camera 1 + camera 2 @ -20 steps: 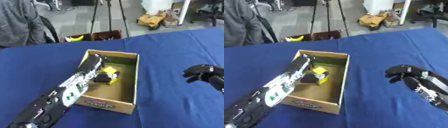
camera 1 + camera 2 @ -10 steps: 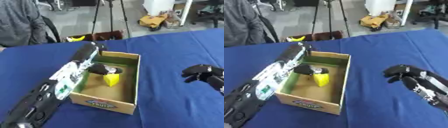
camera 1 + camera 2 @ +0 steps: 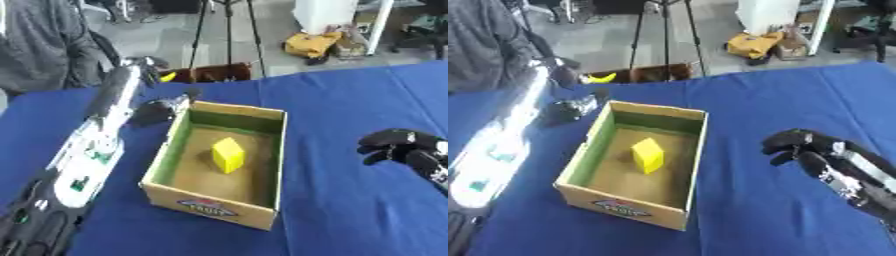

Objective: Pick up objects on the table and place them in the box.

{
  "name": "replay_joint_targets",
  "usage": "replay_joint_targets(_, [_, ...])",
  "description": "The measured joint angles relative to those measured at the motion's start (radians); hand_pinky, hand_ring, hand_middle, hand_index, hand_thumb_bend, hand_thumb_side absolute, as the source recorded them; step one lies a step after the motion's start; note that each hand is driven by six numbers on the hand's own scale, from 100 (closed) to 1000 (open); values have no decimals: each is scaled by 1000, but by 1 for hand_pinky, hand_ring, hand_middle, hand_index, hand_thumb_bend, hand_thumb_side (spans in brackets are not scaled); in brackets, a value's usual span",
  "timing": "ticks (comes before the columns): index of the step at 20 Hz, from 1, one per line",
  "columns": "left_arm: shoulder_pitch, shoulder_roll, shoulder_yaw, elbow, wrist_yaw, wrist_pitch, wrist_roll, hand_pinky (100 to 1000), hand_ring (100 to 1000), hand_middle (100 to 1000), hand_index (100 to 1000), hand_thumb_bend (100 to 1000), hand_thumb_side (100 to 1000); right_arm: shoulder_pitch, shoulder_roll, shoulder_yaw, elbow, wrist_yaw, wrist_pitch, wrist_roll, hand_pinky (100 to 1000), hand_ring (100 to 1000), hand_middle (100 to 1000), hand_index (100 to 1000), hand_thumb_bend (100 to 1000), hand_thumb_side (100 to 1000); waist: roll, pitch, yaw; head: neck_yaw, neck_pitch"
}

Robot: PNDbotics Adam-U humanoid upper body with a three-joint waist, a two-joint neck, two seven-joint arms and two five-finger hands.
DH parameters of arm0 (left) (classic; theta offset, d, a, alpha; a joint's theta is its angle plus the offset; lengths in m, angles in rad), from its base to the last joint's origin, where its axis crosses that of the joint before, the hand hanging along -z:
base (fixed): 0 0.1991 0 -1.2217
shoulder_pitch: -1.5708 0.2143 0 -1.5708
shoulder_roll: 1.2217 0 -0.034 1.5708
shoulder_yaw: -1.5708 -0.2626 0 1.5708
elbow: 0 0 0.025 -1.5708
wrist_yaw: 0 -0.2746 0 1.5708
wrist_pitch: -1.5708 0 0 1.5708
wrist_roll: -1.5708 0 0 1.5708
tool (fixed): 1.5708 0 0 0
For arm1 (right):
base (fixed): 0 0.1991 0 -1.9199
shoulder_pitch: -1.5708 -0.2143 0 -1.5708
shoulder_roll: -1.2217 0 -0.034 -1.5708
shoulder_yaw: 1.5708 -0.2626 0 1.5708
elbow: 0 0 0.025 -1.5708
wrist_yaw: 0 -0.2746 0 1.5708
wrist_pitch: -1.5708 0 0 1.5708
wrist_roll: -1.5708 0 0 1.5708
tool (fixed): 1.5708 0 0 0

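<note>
Inside the box (image 3: pixel 262 117) lay your yellow block (image 3: pixel 227 155) | looked light, stiff; take its flat sides | left hand (image 3: pixel 162 107) fingers: cannot tell | right hand (image 3: pixel 798 147) curled, empty

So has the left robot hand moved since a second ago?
Yes. The left robot hand was down inside the box over the yellow block; it has pulled out past the box's far left corner.
</note>
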Motion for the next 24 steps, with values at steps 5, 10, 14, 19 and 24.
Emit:
replay_joint_targets(5, [137,0,54,-129,87,26,86,465,554,513,762,508,843,0,0,-7,0,-7,7,-22,737,812,791,851,100,781,2,4,13,-6,-7])
replay_joint_targets(10, [275,-18,63,-199,173,-12,172,465,550,508,764,492,867,-1,0,-9,0,-22,18,-39,730,807,786,851,100,775,2,3,13,-5,-7])
replay_joint_targets(14, [334,-35,62,-206,257,-80,249,463,548,505,763,483,882,-1,0,-9,1,-29,25,-50,725,803,782,851,100,776,1,2,13,0,-6])
replay_joint_targets(19, [354,-25,43,-163,483,-200,375,461,546,502,760,469,899,-2,1,-11,6,-34,33,-65,723,801,780,851,100,774,1,2,13,7,4])
replay_joint_targets(24, [364,-27,39,-131,545,-258,409,460,543,500,756,458,910,-3,2,-11,6,-35,41,-75,723,801,780,852,100,777,1,0,14,17,38])
